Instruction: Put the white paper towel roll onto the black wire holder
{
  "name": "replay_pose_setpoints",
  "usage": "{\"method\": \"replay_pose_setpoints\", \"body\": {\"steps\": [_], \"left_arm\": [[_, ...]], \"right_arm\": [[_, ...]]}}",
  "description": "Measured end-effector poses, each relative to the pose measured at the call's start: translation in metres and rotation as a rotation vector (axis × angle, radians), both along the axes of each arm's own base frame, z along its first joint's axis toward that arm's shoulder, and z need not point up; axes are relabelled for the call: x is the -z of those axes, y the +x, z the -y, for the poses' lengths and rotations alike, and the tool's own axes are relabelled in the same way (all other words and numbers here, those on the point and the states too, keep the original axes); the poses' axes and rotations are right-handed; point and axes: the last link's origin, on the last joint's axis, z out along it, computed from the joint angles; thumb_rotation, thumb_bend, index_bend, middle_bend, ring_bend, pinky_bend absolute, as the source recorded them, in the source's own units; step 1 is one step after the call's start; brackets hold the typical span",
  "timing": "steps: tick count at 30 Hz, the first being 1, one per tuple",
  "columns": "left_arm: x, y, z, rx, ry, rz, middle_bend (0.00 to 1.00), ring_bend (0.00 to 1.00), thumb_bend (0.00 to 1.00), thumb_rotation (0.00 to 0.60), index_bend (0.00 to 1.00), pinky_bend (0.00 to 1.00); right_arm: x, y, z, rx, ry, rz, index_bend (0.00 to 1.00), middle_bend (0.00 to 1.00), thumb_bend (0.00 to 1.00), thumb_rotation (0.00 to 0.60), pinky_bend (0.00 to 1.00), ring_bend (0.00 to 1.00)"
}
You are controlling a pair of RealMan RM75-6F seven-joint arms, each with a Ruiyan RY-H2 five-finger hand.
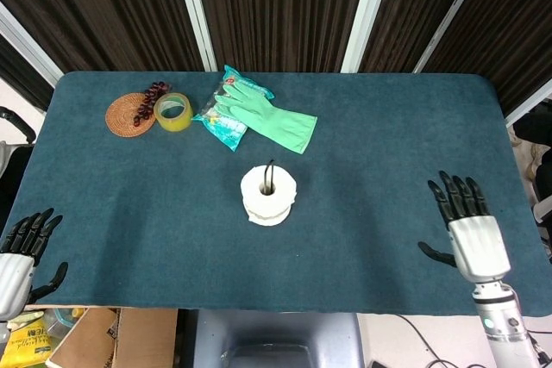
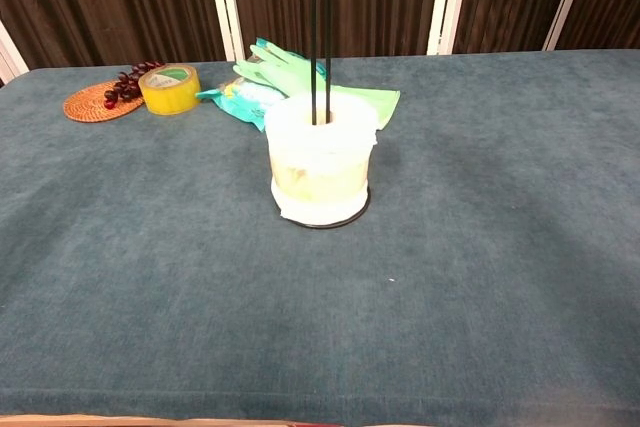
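Note:
The white paper towel roll sits upright on the black wire holder, whose looped post rises through the roll's core. The holder's ring base shows under the roll at the front. My right hand hovers over the table's right front, far from the roll, fingers spread and holding nothing. My left hand stays off the table's left front corner, fingers apart and holding nothing. Neither hand shows in the chest view.
A green rubber glove and a small packet lie behind the roll. A yellow tape roll, a woven coaster and dark grapes sit at the back left. A cardboard box stands below the front edge.

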Motion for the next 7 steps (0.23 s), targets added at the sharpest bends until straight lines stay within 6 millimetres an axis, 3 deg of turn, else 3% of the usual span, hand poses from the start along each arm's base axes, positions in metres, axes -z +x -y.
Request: {"method": "replay_pose_setpoints", "body": {"steps": [3,7], "left_arm": [[-0.001,-0.001,0.001,-0.002,0.010,0.003,0.00,0.02,0.43,0.600,0.00,0.09],[-0.001,0.001,-0.001,0.001,0.011,0.003,0.00,0.02,0.43,0.600,0.00,0.09]], "right_arm": [[-0.001,-0.025,-0.014,0.043,-0.013,0.056,0.00,0.00,0.15,0.600,0.00,0.00],[0.000,-0.035,-0.027,0.075,-0.018,0.092,0.00,0.00,0.15,0.600,0.00,0.00]]}}
